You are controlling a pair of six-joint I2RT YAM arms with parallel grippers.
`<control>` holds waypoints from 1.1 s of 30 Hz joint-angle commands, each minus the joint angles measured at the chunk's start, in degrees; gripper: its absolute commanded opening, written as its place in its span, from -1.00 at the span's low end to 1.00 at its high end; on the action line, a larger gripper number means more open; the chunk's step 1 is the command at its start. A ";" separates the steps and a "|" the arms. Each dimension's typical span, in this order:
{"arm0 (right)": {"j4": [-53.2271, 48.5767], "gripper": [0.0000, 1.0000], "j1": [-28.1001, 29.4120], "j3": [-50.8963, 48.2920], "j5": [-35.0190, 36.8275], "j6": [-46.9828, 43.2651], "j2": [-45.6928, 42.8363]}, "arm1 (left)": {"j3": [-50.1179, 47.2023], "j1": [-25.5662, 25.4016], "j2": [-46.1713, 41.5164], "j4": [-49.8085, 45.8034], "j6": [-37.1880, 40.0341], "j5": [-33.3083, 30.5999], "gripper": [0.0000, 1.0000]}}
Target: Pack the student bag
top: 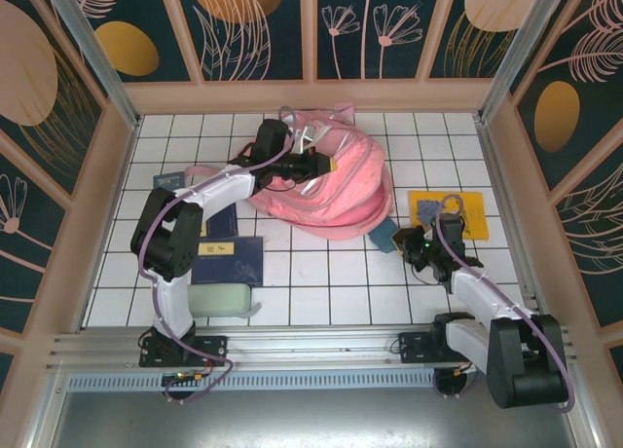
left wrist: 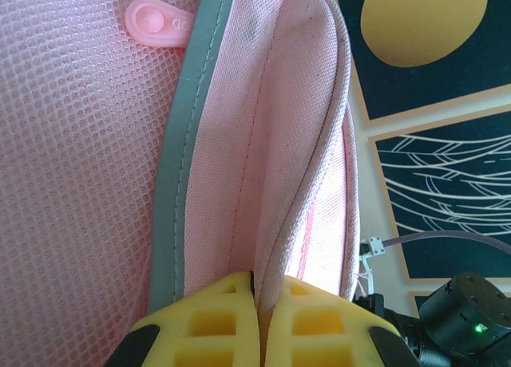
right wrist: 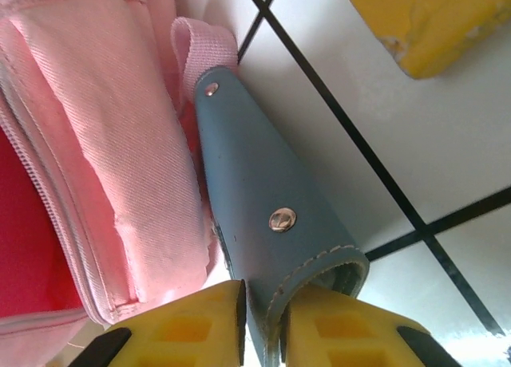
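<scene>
The student bag [top: 336, 190] lies on the tiled table [top: 321, 282]. Your left gripper [left wrist: 257, 295] pinches its rim, and your right gripper [right wrist: 263, 319] clamps its blue tab [right wrist: 271, 215]. The yellow book [top: 448, 214] and blue notebook [top: 229, 261] beside it lie unpacked

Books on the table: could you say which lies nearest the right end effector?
The yellow book, beyond the right end effector; the dark blue book and the smaller one lie left of the student bag.

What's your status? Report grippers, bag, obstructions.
Left gripper shut on the rim of the student bag. Right gripper pinching the blue tab on its pink loop. Yellow book and navy folder lie outside it.
</scene>
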 commanded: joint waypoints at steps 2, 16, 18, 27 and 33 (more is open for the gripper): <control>6.39 -0.52 0.05 0.40 0.88 -0.84 2.24 | 0.57 -0.95 0.25 2.31 -0.25 3.25 -1.00; -8.93 -1.00 0.41 5.72 7.10 -4.43 -1.49 | 2.19 -1.00 -0.22 -0.66 1.81 2.23 -1.00; -15.07 -1.00 0.53 7.63 8.80 -6.12 -3.59 | 2.89 -0.84 -0.48 -1.44 2.14 1.93 -1.00; -36.34 -1.00 0.54 19.80 13.37 -12.74 -12.99 | 8.11 1.51 -3.75 -6.39 3.39 2.20 -1.00; -46.74 -1.00 0.68 34.48 20.38 -20.29 -14.04 | 12.25 3.60 -6.53 -10.56 4.32 3.00 -1.00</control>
